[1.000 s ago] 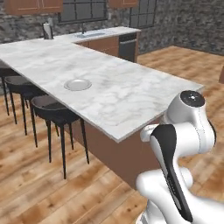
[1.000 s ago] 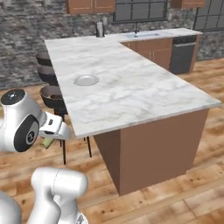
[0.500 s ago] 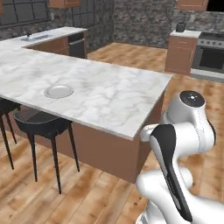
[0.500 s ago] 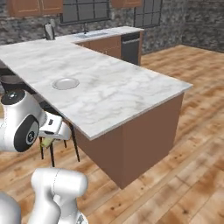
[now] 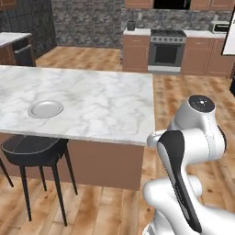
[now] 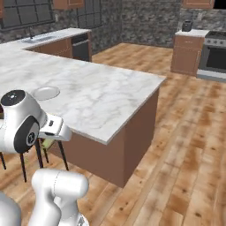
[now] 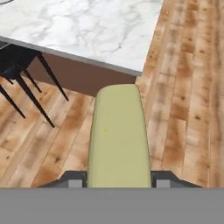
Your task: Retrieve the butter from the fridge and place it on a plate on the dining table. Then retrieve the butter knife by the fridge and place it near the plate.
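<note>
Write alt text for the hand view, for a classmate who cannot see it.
A pale yellow-olive stick of butter is held in the gripper and juts up the middle of the picture, above a wooden floor. Beyond it are the corner of the marble dining table and the black legs of a stool.

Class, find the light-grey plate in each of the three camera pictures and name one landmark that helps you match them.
Left base view: the plate lies left of centre on the dining table.
Right base view: the plate lies at the left, on the marble just above the arm's white body.
Hand view: I cannot make out the plate.
Shared landmark: the table's marble corner, seen in all three.
</note>
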